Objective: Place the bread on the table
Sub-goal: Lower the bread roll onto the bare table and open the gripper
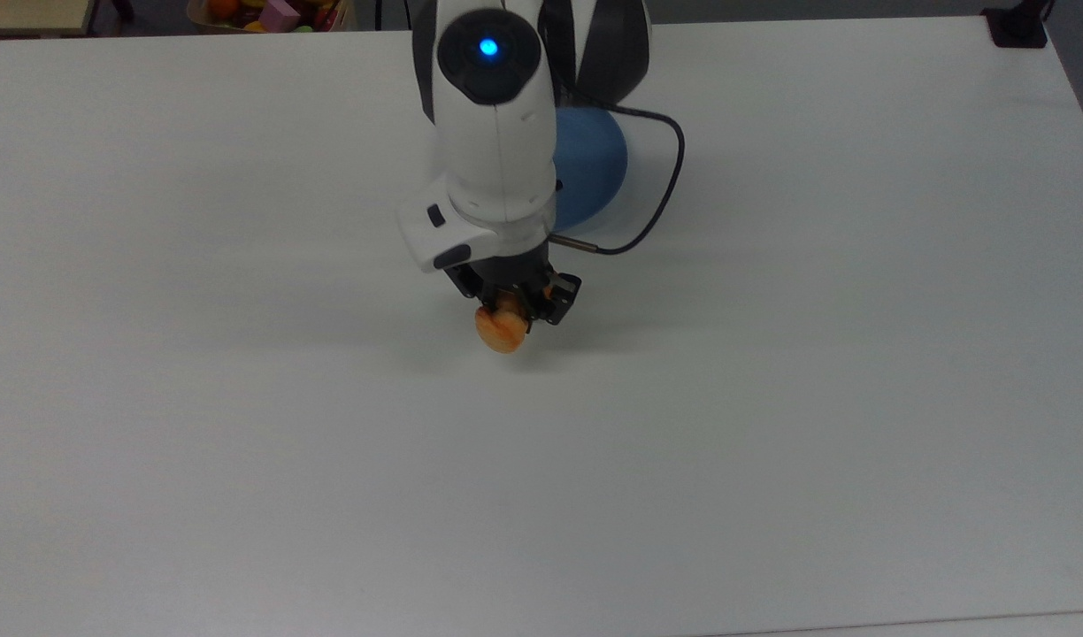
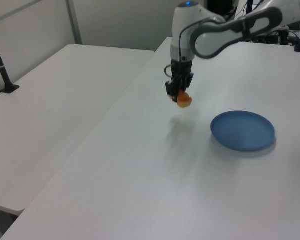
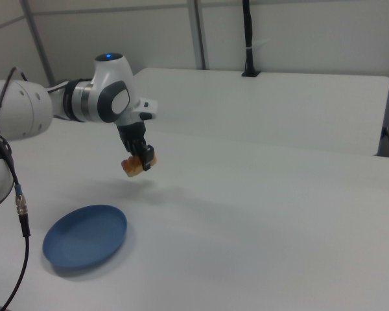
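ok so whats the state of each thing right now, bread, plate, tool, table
bread: held in the tool, hanging above the table, not touching it
tool: shut on the bread, pointing down
blue plate: flat on the table, nothing on it, apart from the bread
table: bare white top beneath the bread, with the bread's faint shadow on it

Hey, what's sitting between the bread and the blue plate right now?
Nothing: in the left view, bare table separates the held bread from the blue plate.
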{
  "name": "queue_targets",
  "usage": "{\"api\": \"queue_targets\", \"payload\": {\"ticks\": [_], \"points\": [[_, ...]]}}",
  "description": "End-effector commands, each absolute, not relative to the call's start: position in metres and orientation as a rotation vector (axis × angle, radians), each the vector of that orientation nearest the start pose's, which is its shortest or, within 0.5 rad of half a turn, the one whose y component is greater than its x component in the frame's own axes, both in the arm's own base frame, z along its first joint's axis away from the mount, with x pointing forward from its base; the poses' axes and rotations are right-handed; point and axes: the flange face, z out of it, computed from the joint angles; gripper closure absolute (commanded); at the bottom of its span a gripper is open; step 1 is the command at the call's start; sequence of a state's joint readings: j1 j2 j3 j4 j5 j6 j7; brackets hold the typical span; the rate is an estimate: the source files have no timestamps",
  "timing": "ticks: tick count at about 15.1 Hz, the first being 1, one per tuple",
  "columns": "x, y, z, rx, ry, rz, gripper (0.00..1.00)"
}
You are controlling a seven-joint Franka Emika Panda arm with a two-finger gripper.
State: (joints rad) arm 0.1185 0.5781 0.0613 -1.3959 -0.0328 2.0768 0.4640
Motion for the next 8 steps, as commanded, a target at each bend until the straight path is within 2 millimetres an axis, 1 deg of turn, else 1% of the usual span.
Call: {"api": "queue_targets", "payload": {"ticks": [1,2,5,6,7,8], "points": [[0.721,0.144,0.342,-3.142,0.378,-0.169,0.64],[0.721,0.15,0.334,-3.155,0.355,-0.174,0.64],[0.725,0.154,0.314,-3.174,0.312,-0.217,0.64],[0.726,0.157,0.306,-3.18,0.293,-0.235,0.58],[0.727,0.164,0.303,-3.183,0.262,-0.269,0.51],[0.727,0.164,0.302,-3.189,0.252,-0.278,0.46]]}}
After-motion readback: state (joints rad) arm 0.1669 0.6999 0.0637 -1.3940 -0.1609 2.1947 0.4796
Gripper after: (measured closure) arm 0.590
